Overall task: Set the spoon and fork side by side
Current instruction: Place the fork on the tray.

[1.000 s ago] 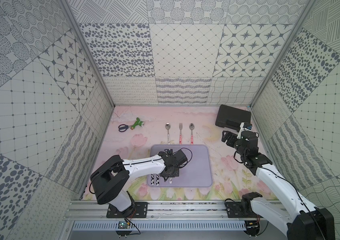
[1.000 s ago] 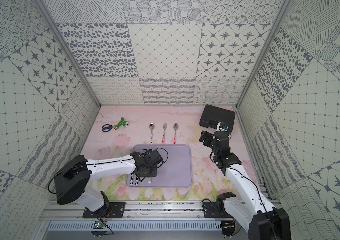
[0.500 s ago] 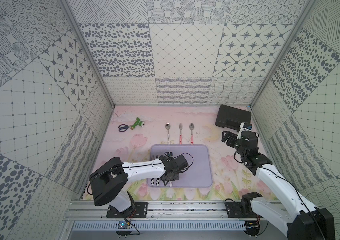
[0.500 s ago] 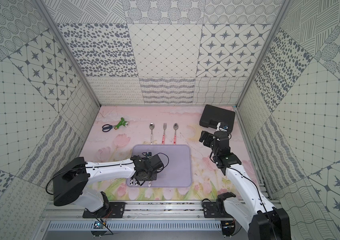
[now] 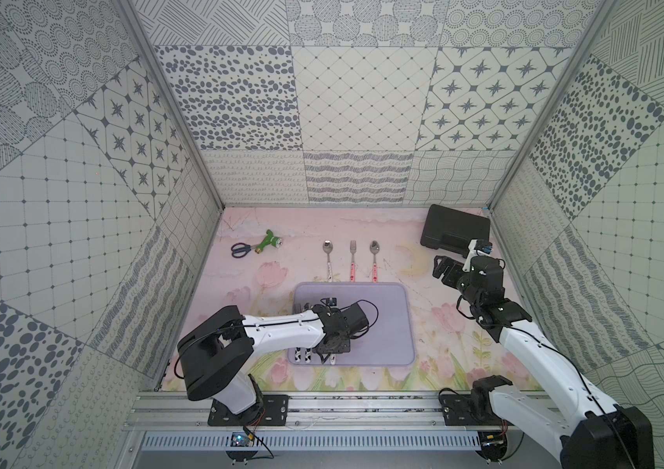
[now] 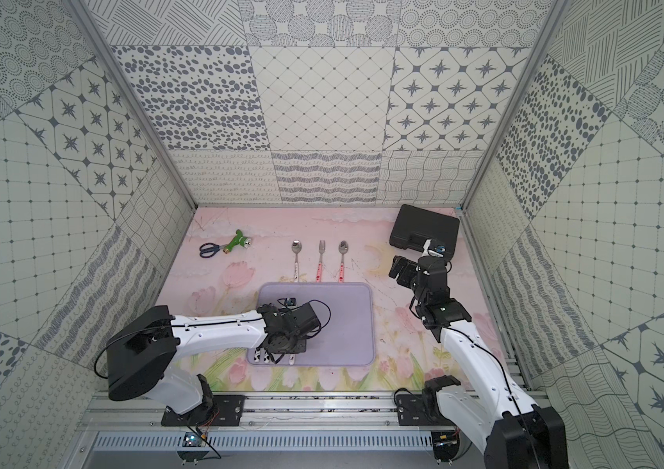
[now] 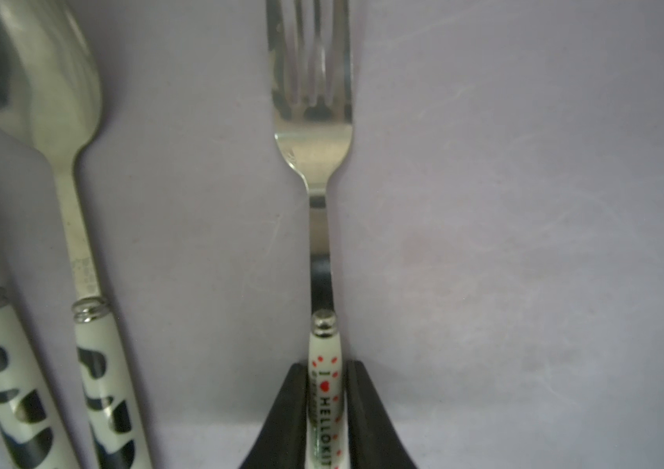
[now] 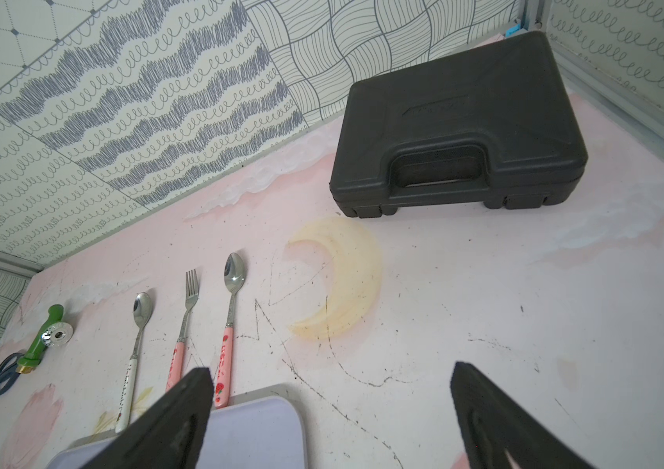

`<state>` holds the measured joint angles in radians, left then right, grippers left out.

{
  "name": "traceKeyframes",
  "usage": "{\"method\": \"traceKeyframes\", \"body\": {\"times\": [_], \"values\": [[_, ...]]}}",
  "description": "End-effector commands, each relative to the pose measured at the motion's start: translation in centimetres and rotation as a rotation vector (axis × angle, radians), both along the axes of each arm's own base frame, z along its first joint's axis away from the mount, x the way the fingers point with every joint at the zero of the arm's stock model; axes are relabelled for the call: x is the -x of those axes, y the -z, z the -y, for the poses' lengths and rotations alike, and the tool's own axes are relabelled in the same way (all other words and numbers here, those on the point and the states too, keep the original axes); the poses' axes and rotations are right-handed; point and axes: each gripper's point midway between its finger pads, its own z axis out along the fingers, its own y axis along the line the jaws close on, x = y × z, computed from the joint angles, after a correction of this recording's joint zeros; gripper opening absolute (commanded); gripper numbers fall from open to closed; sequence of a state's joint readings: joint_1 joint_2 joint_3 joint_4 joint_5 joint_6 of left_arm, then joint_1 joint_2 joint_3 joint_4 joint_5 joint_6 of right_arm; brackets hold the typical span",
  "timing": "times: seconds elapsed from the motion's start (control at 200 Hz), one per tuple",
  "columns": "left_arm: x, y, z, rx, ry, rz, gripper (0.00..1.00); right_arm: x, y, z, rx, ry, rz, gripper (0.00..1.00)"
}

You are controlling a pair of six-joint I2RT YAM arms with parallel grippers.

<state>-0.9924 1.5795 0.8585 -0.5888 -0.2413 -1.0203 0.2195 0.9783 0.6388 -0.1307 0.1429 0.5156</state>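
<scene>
The fork (image 7: 314, 142), white-handled with red hearts, lies flat on the lilac mat (image 7: 525, 243), its handle between my left pincer's (image 7: 325, 375) jaws. The cow-patterned spoon (image 7: 52, 101) lies parallel beside it, not touching.

My left claw (image 7: 326, 381): black pads (image 7: 281, 410). Fork (image 7: 314, 134) between them: steel, white handle, red hearts and dots, black lettering. Spoon (image 7: 58, 101) just beside it: steel, white handle, black cow patches. Tray (image 7: 525, 243) under me: plain lilac. Table (image 5: 423, 292): pink, tulip print. Past the tray, away from me: black case (image 5: 454, 227), green nozzle (image 5: 268, 240), blue-handled scissors (image 5: 241, 249), strawberry spoon (image 8: 231, 320) with pink handle.
</scene>
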Motion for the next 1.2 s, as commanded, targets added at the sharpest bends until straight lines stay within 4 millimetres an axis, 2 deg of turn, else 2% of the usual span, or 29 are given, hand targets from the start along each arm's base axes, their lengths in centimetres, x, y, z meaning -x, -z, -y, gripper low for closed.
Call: {"method": "traceKeyframes", "body": {"times": [0.0, 0.145, 0.33, 0.63, 0.951, 1.196], "values": [[0.0, -0.3, -0.4, -0.018, -0.001, 0.005, 0.25, 0.0, -0.8, -0.2, 0.002, -0.008, 0.034, 0.97], [-0.1, -1.1, -0.7, -0.019, 0.0, 0.024, 0.3, 0.0, -0.7, -0.2, 0.002, -0.009, 0.033, 0.97], [-0.5, -2.5, -0.6, 0.0, 0.004, 0.055, 0.33, 0.0, -0.8, -0.2, 0.001, -0.011, 0.034, 0.97], [-2.5, -5.1, 0.1, 0.0, 0.022, 0.117, 0.36, 0.0, -0.7, -0.3, -0.004, -0.014, 0.031, 0.97], [-7.2, -8.1, 0.4, 0.07, 0.009, 0.164, 0.38, 0.0, -0.7, -0.2, -0.001, -0.01, 0.031, 0.97], [-11.2, -9.2, -0.2, 0.089, -0.01, 0.181, 0.38, -0.2, -0.2, -0.3, -0.001, -0.011, 0.016, 0.97]]}}
